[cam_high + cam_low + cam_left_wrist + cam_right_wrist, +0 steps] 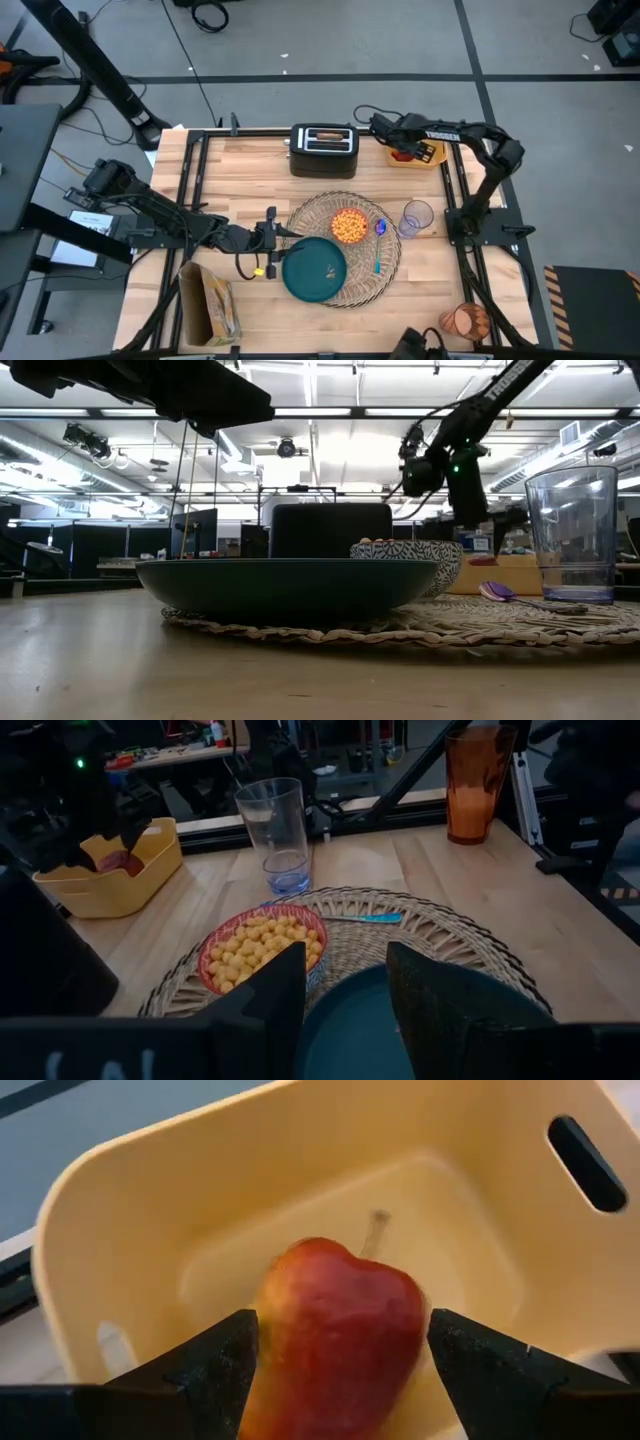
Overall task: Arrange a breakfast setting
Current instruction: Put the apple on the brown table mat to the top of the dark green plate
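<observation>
While left gripper (340,1010) hangs parted over plate (350,1030), right gripper (340,1350) straddles red fruit (335,1340), wide apart.

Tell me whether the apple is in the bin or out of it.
In. The apple sits inside the yellow bin, walls all around it, between the open right pincer's fingers, not clearly gripped.

A coarse woven straw placemat (372,285) lies on the pale wood-plank table (480,290), beside a clear glossy tumbler (415,218).
</observation>
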`<state>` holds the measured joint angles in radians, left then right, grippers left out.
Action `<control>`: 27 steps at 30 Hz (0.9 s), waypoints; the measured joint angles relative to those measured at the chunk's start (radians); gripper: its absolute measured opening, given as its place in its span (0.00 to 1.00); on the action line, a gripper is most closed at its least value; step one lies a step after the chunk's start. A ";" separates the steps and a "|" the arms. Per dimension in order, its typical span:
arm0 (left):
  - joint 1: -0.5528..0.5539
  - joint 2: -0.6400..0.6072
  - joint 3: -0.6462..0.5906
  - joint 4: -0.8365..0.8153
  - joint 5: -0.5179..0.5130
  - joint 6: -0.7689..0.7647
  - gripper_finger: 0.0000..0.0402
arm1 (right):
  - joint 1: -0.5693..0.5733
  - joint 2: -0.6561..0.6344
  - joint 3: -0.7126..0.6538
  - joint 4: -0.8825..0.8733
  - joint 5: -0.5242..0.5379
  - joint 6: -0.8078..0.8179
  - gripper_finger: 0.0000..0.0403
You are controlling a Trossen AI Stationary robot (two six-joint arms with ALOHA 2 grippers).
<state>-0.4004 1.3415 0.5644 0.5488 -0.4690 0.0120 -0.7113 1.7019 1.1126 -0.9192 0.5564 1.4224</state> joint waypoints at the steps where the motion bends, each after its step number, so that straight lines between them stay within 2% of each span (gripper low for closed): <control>1: 0.000 0.000 0.000 0.000 0.000 0.000 0.37 | -0.001 0.013 0.000 0.006 0.012 0.000 0.73; 5: 0.000 0.000 0.000 0.000 0.000 0.000 0.37 | -0.011 0.065 0.006 0.021 0.050 0.014 0.74; 10: 0.000 0.000 0.000 -0.003 0.000 0.000 0.37 | -0.018 0.095 0.007 0.034 0.045 -0.009 0.74; 15: 0.000 0.000 0.000 -0.008 0.000 0.000 0.37 | -0.011 0.036 -0.001 -0.005 0.023 -0.011 0.74; 22: 0.000 0.000 0.000 -0.008 0.000 0.001 0.37 | -0.022 -0.054 -0.003 -0.022 -0.016 -0.181 0.73; 27: 0.000 0.000 0.000 -0.008 0.000 0.000 0.37 | -0.032 -0.069 -0.002 -0.026 -0.018 -0.197 0.73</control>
<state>-0.4007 1.3415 0.5644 0.5411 -0.4690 0.0120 -0.7430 1.6333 1.1103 -0.9453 0.5380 1.2255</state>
